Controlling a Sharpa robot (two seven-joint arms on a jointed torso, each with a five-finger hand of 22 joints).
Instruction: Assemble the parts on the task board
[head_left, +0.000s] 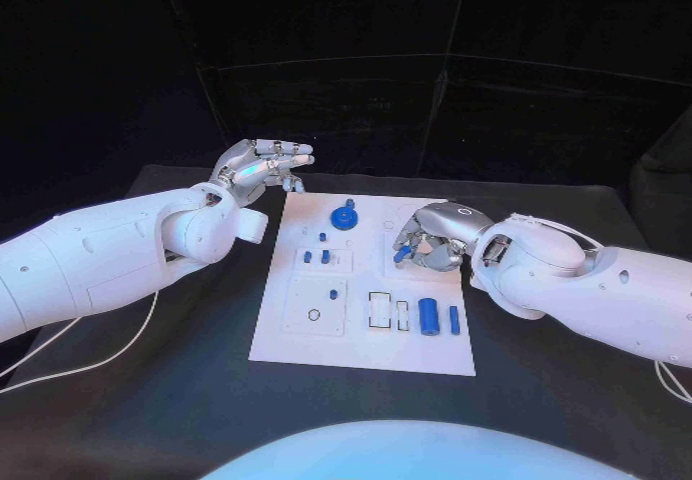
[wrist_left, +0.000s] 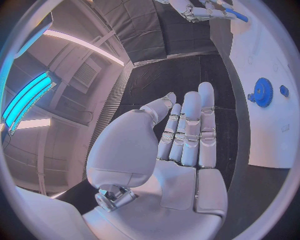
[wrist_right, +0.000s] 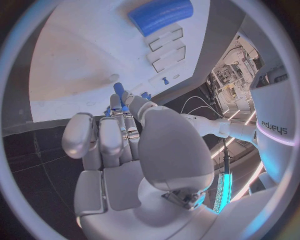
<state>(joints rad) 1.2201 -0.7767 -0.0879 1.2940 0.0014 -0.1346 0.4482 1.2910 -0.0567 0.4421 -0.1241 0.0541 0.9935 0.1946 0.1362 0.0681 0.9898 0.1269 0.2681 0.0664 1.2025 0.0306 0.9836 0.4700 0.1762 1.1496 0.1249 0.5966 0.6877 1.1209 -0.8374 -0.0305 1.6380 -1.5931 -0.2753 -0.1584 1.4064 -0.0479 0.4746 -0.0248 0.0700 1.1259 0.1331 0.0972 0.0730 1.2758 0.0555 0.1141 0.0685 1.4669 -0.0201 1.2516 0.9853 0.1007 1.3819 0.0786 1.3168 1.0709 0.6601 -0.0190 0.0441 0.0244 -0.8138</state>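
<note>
The right hand (head_left: 428, 247) pinches a small blue part (head_left: 400, 256) over the task board (head_left: 289, 335). The left hand (head_left: 261, 166) hovers released, fingers apart, the blue gear (head_left: 343, 217) on the board near it.

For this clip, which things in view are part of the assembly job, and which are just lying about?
Job:
task board
blue gear
blue cylinder
slim blue pin
small blue part, pinched in the right hand fingers
left hand, open past the board's far corner

Lying about:
white cable on the black table

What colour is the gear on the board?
Blue; the gear shows best in the left wrist view.
</note>
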